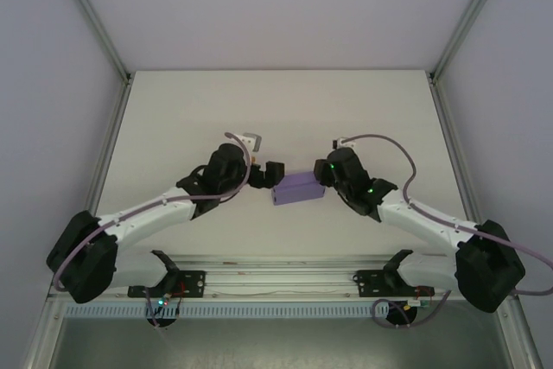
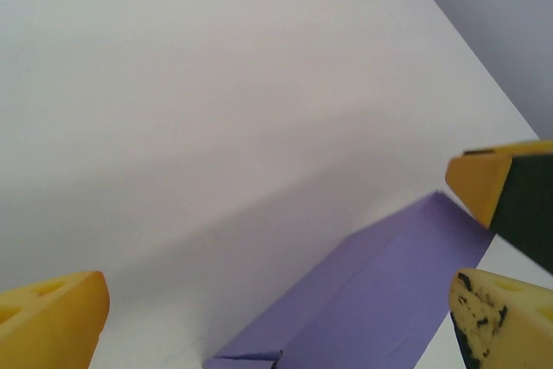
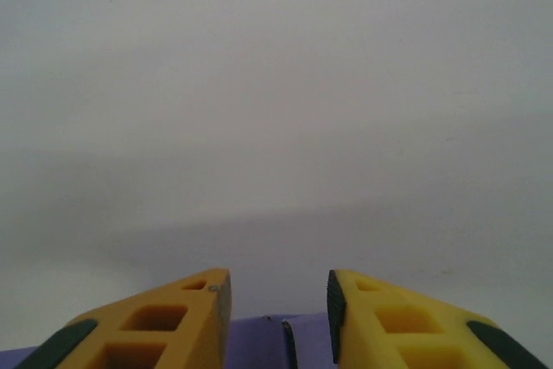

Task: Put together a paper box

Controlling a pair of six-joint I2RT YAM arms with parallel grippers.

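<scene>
Left pincer (image 1: pixel 270 175) stands wide and grips nothing. On its wrist camera I see one yellow finger (image 2: pixel 52 321) in the bottom left corner and the other (image 2: pixel 501 321) in the bottom right, well apart. The paper box (image 2: pixel 371 291), a small rectangular box of purple card, runs up between them, nearer the right-hand finger. I cannot tell whether it touches either one.

From the top camera the paper box (image 1: pixel 296 187) sits mid-table between the two pincers. Its long axis lies across the table, with the left end slightly nearer the arm bases and the right end slightly farther.

Right pincer (image 1: pixel 325 179) is partly open over that right end, not holding the box. On its wrist camera the two yellow fingers (image 3: pixel 173 321) sit close together, with purple card showing in the gap.

I have good room to move. Bare white table (image 1: pixel 276 110) stretches beyond the box to the far wall. The left rail (image 1: pixel 111 140) and right rail (image 1: pixel 454 140) are well apart from both pincers.
</scene>
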